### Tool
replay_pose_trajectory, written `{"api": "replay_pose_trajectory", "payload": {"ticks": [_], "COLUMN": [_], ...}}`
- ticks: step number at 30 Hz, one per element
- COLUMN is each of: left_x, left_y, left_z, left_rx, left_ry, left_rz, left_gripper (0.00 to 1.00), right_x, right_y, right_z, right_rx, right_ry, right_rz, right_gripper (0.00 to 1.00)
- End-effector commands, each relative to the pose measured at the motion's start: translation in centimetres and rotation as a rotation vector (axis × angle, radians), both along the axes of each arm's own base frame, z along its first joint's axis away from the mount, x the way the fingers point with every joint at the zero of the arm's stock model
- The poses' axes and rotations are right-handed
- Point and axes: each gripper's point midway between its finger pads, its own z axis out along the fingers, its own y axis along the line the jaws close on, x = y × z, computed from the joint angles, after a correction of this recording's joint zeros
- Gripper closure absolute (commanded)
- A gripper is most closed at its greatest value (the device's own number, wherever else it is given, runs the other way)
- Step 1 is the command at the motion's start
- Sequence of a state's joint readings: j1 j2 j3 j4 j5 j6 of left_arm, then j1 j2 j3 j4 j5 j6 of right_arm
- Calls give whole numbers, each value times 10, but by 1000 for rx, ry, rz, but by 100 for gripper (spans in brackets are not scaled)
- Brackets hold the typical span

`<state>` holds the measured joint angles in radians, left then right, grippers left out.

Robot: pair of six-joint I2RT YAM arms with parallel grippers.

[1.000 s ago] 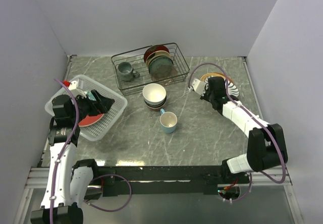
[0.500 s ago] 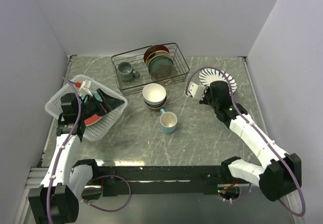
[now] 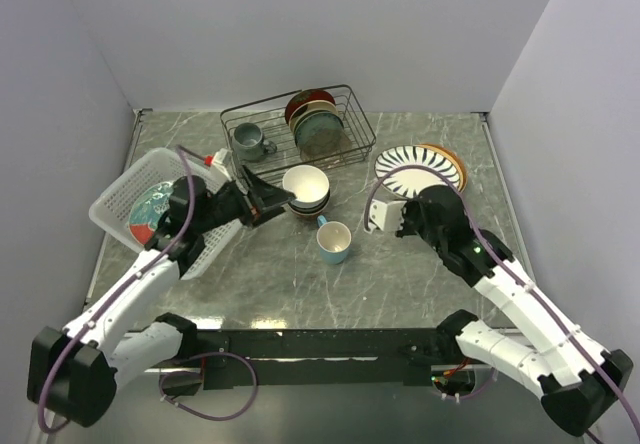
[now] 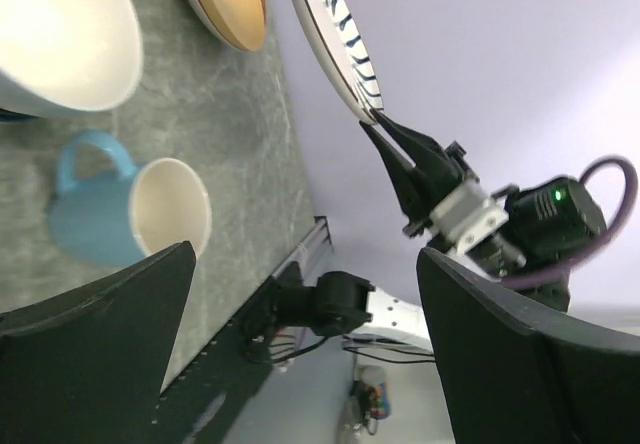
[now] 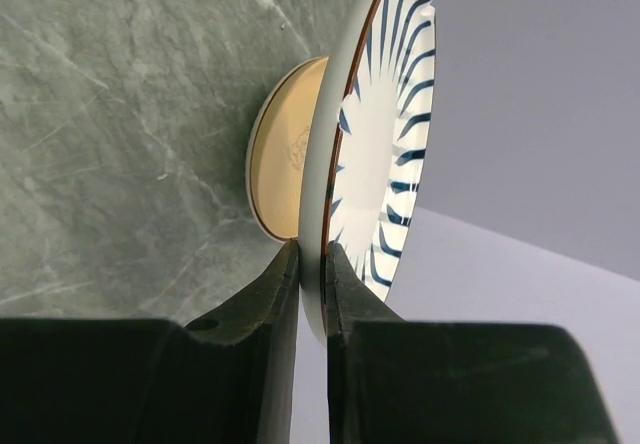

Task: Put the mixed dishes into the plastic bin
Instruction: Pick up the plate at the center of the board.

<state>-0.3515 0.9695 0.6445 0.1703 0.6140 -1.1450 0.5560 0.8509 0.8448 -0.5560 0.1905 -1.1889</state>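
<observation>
My right gripper (image 5: 312,254) is shut on the near rim of the white plate with dark radial stripes (image 5: 385,164), which is tilted up off the tan plate (image 5: 285,164) at the back right. In the top view that striped plate (image 3: 418,167) partly covers the tan plate (image 3: 456,164). My left gripper (image 3: 268,202) is open with nothing in it, just left of the stacked bowls (image 3: 306,189). The light blue mug (image 3: 334,242) stands in front of them. The white plastic bin (image 3: 120,196) at the left holds the teal-floral plate (image 3: 152,211).
A black wire rack (image 3: 345,114) at the back holds a grey mug (image 3: 250,142) and upright plates (image 3: 315,122). Walls close in the left, back and right sides. In the left wrist view the mug (image 4: 100,224) and a cream bowl (image 4: 60,34) lie ahead.
My left arm has swung out of the bin to the right, up to the bowls, leaving the teal-floral plate inside. My right arm has drawn back toward the near side, still gripping the striped plate.
</observation>
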Motion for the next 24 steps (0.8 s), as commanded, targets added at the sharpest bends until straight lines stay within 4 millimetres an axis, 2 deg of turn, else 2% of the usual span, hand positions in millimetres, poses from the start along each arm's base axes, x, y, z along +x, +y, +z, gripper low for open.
{"api": "replay_pose_trajectory", "payload": {"ticks": [1, 2, 7, 11, 13, 17, 20, 24], "left_x": [17, 12, 19, 25, 25, 39, 45, 49], "left_y": [-28, -41, -85, -126, -137, -154, -162, -171], "left_z": [34, 34, 28, 22, 9, -8, -13, -20], "left_rx": [-71, -79, -84, -74, -27, 20, 25, 54], "left_ry": [16, 41, 127, 186, 230, 276, 296, 315], "left_rz": [72, 49, 14, -24, -19, 20, 37, 41], "left_gripper": [1, 1, 1, 1, 1, 1, 1, 25], "right_x": [-5, -8, -25, -32, -35, -40, -42, -43], "right_y": [6, 8, 22, 27, 28, 31, 34, 35], "right_z": [66, 69, 86, 90, 92, 94, 93, 93], "right_rx": [24, 26, 76, 103, 115, 128, 131, 142], "right_ry": [-228, -237, -261, -266, -270, -267, -266, -266], "right_rz": [56, 70, 133, 155, 167, 189, 205, 209], "right_gripper": [100, 100, 100, 100, 100, 100, 100, 100]}}
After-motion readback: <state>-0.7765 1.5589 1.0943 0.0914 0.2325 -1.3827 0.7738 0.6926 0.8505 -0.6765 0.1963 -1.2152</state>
